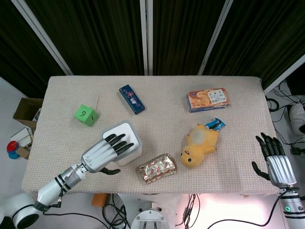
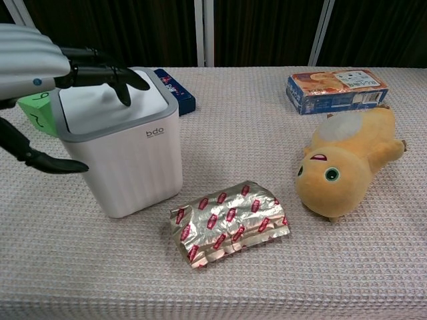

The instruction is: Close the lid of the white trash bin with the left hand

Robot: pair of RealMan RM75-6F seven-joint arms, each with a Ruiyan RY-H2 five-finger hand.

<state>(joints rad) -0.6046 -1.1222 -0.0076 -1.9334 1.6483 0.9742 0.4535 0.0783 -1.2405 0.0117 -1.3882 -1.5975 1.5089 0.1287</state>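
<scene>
The white trash bin [image 1: 125, 144] [image 2: 130, 160] stands near the table's front left, its lid [image 2: 103, 99] lying flat and shut in the grey rim. My left hand [image 1: 102, 153] [image 2: 40, 67] reaches over it from the left, black fingertips [image 2: 120, 79] resting on the lid, thumb spread beside the bin's wall. It holds nothing. My right hand [image 1: 275, 160] hovers open at the table's front right corner, far from the bin.
A foil snack bag [image 2: 230, 223] lies just right of the bin, with a yellow plush toy [image 2: 343, 163] beyond it. A biscuit box [image 2: 337, 90], a blue box [image 1: 132, 98] and a green cube [image 1: 86, 115] sit further back.
</scene>
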